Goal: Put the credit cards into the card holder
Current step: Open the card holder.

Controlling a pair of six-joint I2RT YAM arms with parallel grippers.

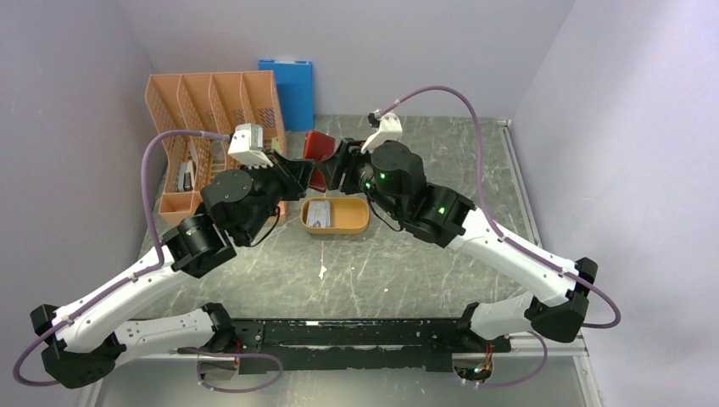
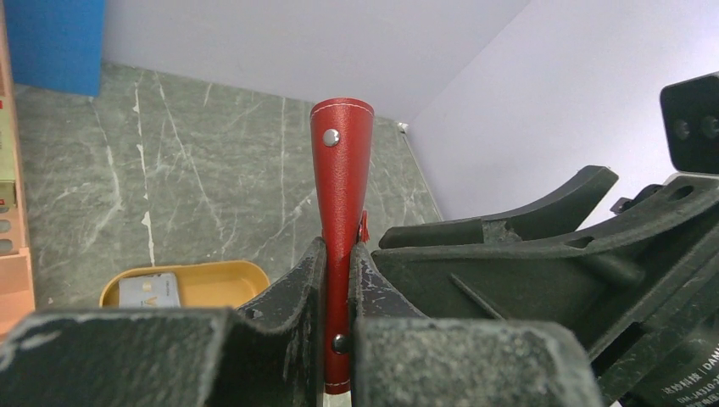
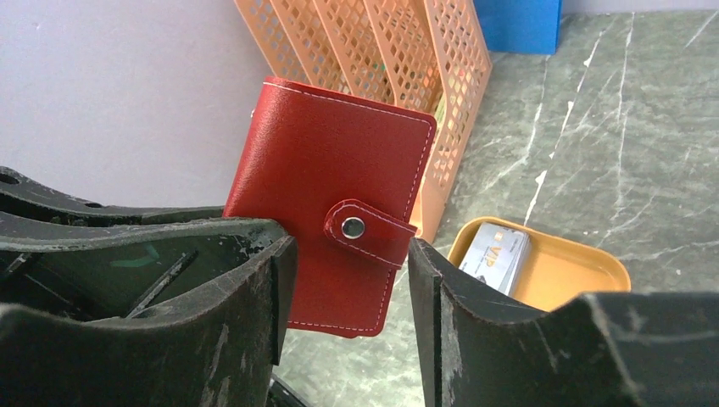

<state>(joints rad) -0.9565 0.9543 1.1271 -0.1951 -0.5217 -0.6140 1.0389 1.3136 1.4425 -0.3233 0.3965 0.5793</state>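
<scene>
The grey marble table point(image 1: 398, 271) is backed at upper left by an orange file rack point(image 1: 212, 102). At frame centre an orange tray point(image 1: 356, 222) is seen. Just above it, the closed red card holder point(image 1: 318, 146) is clamped upright by the left gripper point(image 2: 339, 280). The right gripper point(image 3: 348, 254) is spread open either side of the snap tab point(image 3: 365, 231). Pale credit cards point(image 1: 320, 214) are seen in the tray.

card holder point(image 1: 319, 146): from above, mostly covered by both wrists; only a red patch shows
holder's lower end: in view, sticking out below the left tool's point(image 2: 339, 263) fingertips
credit cards point(image 3: 500, 254): partly behind the right tool's point(image 3: 349, 248) finger; count unclear
blue folder point(image 2: 51, 42): cut by frame edges
</scene>
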